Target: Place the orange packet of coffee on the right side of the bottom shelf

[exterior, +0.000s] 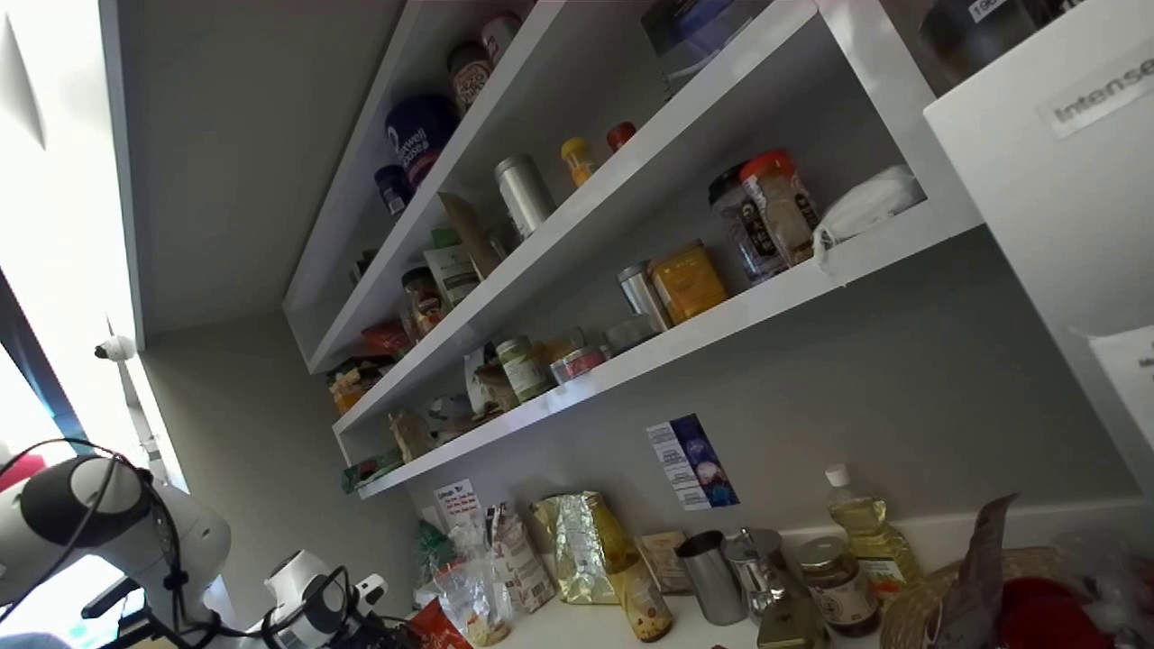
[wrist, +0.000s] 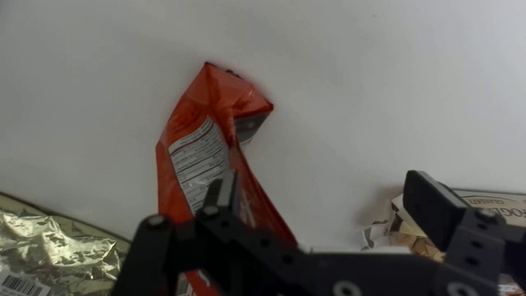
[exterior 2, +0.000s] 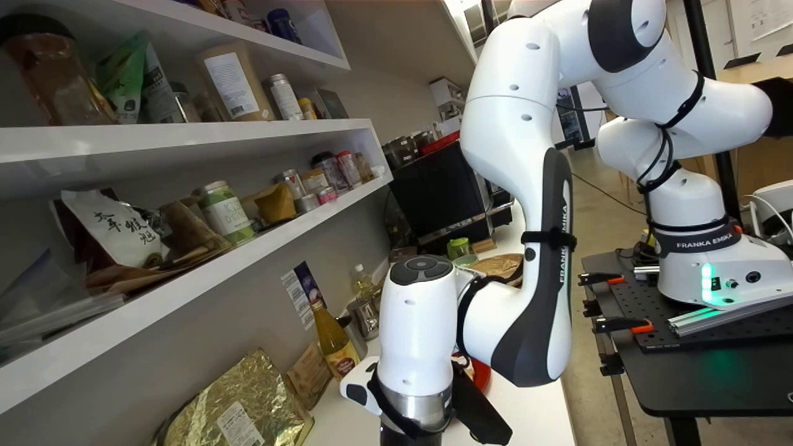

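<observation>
The orange packet of coffee [wrist: 197, 152] stands or leans on the white counter in the wrist view, left of centre, with a white printed label. Its red edge [exterior: 439, 624] also shows at the bottom of an exterior view. My gripper [wrist: 323, 185] is open and empty. Its left finger overlaps the packet's right part in the wrist view; I cannot tell whether they touch. The right finger is well apart. The gripper is mostly below the frame in both exterior views. The bottom shelf [exterior: 622, 361] is the long white lowest board, also seen in an exterior view [exterior 2: 204, 279].
On the bottom shelf are jars [exterior: 777, 207], a yellow tin [exterior: 688, 281] and a white cloth-like bag [exterior: 870, 203] at one end. Gold foil bags [exterior 2: 241, 402] and bottles [exterior 2: 334, 341] stand on the counter [wrist: 328, 82]. A pale printed bag [wrist: 411, 230] lies by the right finger.
</observation>
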Motion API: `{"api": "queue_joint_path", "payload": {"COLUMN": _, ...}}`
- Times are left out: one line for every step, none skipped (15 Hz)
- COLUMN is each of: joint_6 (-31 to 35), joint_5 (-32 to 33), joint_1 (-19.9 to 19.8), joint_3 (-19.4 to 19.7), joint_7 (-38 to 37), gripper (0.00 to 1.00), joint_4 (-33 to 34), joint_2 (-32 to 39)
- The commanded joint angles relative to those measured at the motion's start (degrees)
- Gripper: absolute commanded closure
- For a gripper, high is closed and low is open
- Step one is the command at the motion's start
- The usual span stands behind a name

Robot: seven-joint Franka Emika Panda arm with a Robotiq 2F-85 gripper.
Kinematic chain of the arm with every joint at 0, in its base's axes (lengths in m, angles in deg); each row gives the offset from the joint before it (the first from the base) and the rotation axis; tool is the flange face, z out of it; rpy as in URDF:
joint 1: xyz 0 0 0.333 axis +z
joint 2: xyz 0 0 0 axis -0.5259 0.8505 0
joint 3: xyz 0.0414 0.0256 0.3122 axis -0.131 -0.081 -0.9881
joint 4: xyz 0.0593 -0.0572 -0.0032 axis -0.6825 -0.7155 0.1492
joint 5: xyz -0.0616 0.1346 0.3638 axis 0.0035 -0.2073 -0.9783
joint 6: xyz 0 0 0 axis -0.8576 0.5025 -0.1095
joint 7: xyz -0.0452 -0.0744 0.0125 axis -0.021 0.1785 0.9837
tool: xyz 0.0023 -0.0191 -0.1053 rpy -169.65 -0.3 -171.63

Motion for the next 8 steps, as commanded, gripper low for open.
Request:
{"api": "queue_joint_path", "payload": {"joint_6": 0.4, "joint_5": 0.5, "joint_1": 4.1, "joint_3": 5.5, "joint_7": -1.7, "gripper": 0.0, "joint_4": 4.0, "joint_2": 4.1}}
{"api": "queue_joint_path", "payload": {"joint_6": 0.3, "joint_5": 0.3, "joint_1": 4.5, "joint_3": 6.1, "joint_7": -1.3, "gripper": 0.0, "joint_4": 4.4, "joint_2": 4.7}}
{"api": "queue_joint_path", "payload": {"joint_6": 0.2, "joint_5": 0.0, "joint_1": 4.7, "joint_3": 6.5, "joint_7": -1.0, "gripper": 0.0, "joint_4": 4.8, "joint_2": 5.4}}
{"api": "queue_joint_path", "payload": {"joint_6": 0.2, "joint_5": -0.1, "joint_1": 5.0, "joint_3": 7.1, "joint_7": -1.0, "gripper": 0.0, "joint_4": 5.3, "joint_2": 6.2}}
{"api": "queue_joint_path", "payload": {"joint_6": 0.2, "joint_5": -0.2, "joint_1": 5.2, "joint_3": 7.6, "joint_7": -1.0, "gripper": 0.0, "joint_4": 5.8, "joint_2": 6.9}}
{"api": "queue_joint_path", "payload": {"joint_6": -0.3, "joint_5": -0.6, "joint_1": 5.0, "joint_3": 7.5, "joint_7": -0.7, "gripper": 0.25, "joint_4": 6.4, "joint_2": 7.4}}
{"api": "queue_joint_path", "payload": {"joint_6": -0.3, "joint_5": -0.6, "joint_1": 5.1, "joint_3": 8.1, "joint_7": -0.7, "gripper": 0.28, "joint_4": 7.0, "joint_2": 8.0}}
{"api": "queue_joint_path", "payload": {"joint_6": -0.3, "joint_5": -0.7, "joint_1": 5.1, "joint_3": 8.2, "joint_7": -0.6, "gripper": 0.33, "joint_4": 7.4, "joint_2": 8.5}}
